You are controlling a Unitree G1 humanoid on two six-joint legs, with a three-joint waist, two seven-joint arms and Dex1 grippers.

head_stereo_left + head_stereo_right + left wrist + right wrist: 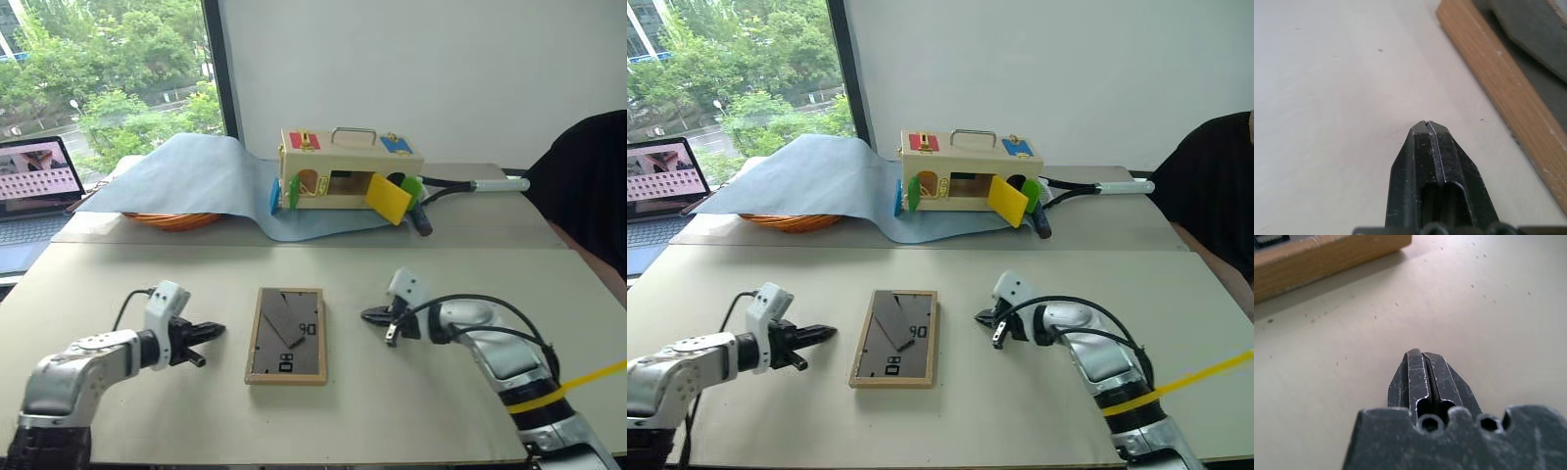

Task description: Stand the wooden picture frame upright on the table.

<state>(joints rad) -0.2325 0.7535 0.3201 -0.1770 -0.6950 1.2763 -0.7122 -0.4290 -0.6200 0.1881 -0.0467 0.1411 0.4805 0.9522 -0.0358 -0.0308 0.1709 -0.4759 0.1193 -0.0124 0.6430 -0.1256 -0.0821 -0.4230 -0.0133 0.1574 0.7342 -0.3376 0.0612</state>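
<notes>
Upside-down black marks, apparently "06" and "08", on the wooden picture frame (286, 336) back.

Right pincer (1422, 363) (jaws together) near wooden picture frame (1327, 257).

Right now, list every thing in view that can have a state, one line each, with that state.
wooden picture frame: lying flat on the table, dark back panel up, stand folded flat.
left pincer: shut, holding nothing, beside the frame.
right pincer: shut, holding nothing, beside the frame.
wooden latch box: upright, yellow flap hanging open.
laptop: open, screen lit.
blue-grey cloth: draped over an orange basket.
</notes>
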